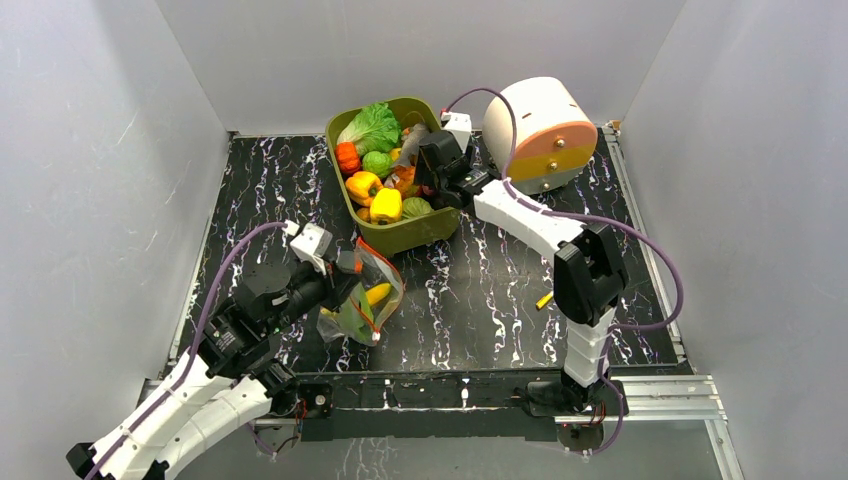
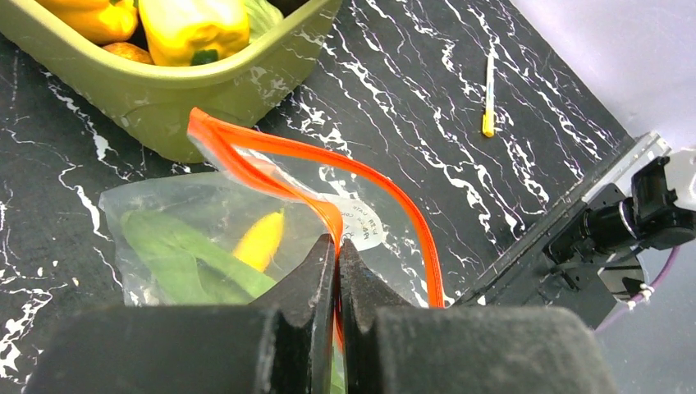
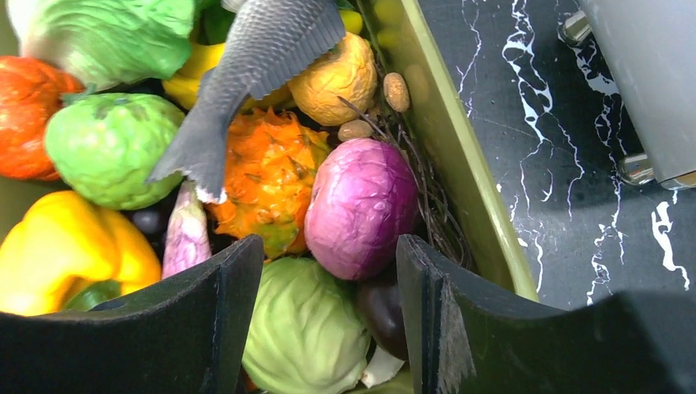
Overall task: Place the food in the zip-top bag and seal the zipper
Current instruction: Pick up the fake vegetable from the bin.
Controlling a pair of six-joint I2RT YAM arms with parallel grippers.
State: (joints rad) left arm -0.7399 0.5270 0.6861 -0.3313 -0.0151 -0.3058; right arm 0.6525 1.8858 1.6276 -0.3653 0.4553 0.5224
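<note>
Slip risk: right hand point(image 3: 328, 254), jaws apart over the glossy purple onion point(image 3: 361, 209) in the tub point(image 2: 222, 90), may pinch off-centre; left hand point(image 2: 336, 246) clamps the zipper point(image 2: 394, 189) of the zip-top bag point(image 2: 164, 213) beside the tub

Black marbled table point(image 1: 480, 290) between plain grey walls point(image 1: 100, 150).

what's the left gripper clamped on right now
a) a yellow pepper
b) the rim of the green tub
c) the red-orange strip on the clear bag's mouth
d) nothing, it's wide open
C: in the left wrist view the left gripper is shut on the zipper of the zip-top bag.
</note>
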